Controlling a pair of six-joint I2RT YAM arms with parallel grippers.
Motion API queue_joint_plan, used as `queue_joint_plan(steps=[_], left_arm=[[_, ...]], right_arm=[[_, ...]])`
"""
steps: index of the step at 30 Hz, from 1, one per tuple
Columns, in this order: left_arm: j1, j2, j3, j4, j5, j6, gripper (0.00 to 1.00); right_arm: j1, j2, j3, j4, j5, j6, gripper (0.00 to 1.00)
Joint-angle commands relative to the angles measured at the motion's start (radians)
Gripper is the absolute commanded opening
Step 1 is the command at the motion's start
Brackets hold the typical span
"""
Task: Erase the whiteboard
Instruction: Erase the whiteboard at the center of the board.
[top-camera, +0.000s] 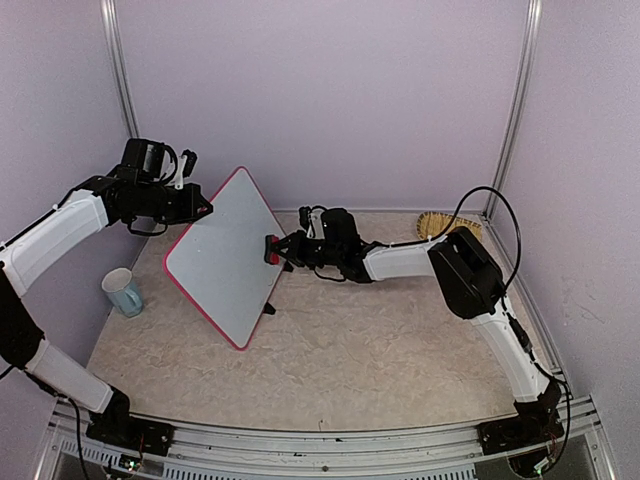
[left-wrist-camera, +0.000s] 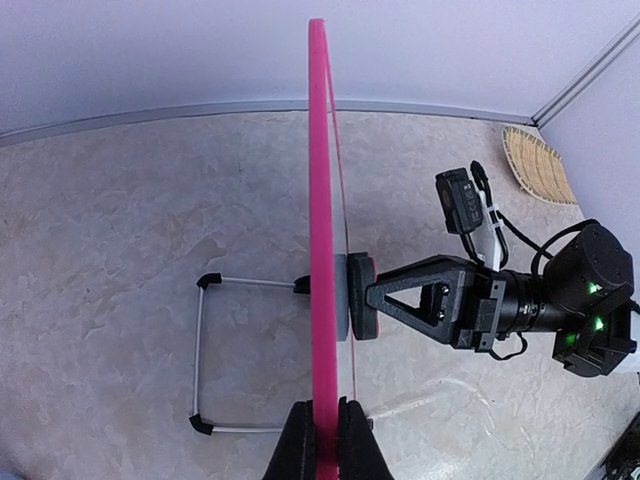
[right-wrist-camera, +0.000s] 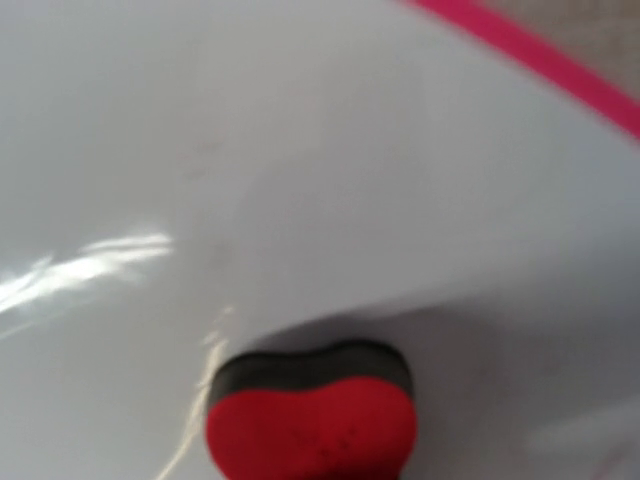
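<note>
- Broadly, the table (top-camera: 400, 340) carried the whole scene. The whiteboard (top-camera: 225, 255) stood left of centre, tipped up on one corner. I could not tell whether that low corner rested on the tabletop.
- The whiteboard was the main risk. Pushed from one side and pinched only at its rim, it could pivot or slip out of the grip. That looked most likely if the wiping pressure grew or moved far from the held edge.
- The left gripper (left-wrist-camera: 320, 425) was clamped on the board's pink frame at the upper left edge. In its own wrist view the board ran edge-on, straight up from between the fingers.
- The right gripper (top-camera: 280, 250) was closed around an eraser (right-wrist-camera: 312, 420) and reached in from the right, level with the board's right-hand corner. That close to the rim, a stroke might run off the edge and catch the frame.
- A wire stand (left-wrist-camera: 200, 350) jutted from the board's far face, away from the eraser. It could snag the table if the board were lowered carelessly.
- A mug (top-camera: 122, 292) sat near the left arm, just beside the board's lower left edge, where a swing of the board could knock it.
- The eraser was heart-shaped with a red back, and its dark pad lay flat against the white face. The surface around it looked almost blank. Any faint streaks were too blurred to judge.
</note>
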Motion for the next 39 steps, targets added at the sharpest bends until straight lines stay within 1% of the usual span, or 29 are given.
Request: queue_joint_plan(steps=[1, 14, 18, 24, 31, 35, 39], left_arm=[[-0.021, -0.002, -0.029, -0.027, 0.062, 0.045, 0.00], [-0.021, 0.007, -0.026, -0.027, 0.063, 0.044, 0.00], [-0.021, 0.006, -0.027, -0.027, 0.063, 0.045, 0.00], [-0.021, 0.012, -0.022, -0.027, 0.067, 0.042, 0.00], [-0.022, 0.010, -0.024, -0.027, 0.069, 0.043, 0.00], [-0.022, 0.010, -0.024, -0.027, 0.070, 0.043, 0.00], [-0.022, 0.012, -0.021, -0.027, 0.070, 0.043, 0.00]], right_arm=[[-0.011, 0.054, -0.015, -0.062, 0.042, 0.005, 0.08], [-0.013, 0.066, -0.042, -0.081, 0.037, 0.020, 0.08], [-0.005, 0.044, -0.036, -0.025, -0.017, 0.020, 0.07], [0.022, -0.033, -0.026, 0.073, -0.064, -0.012, 0.08], [0.032, -0.023, 0.000, 0.116, -0.107, 0.019, 0.08], [0.032, -0.013, -0.009, 0.190, -0.149, 0.052, 0.08], [0.032, -0.009, 0.006, 0.192, -0.160, 0.046, 0.08]])
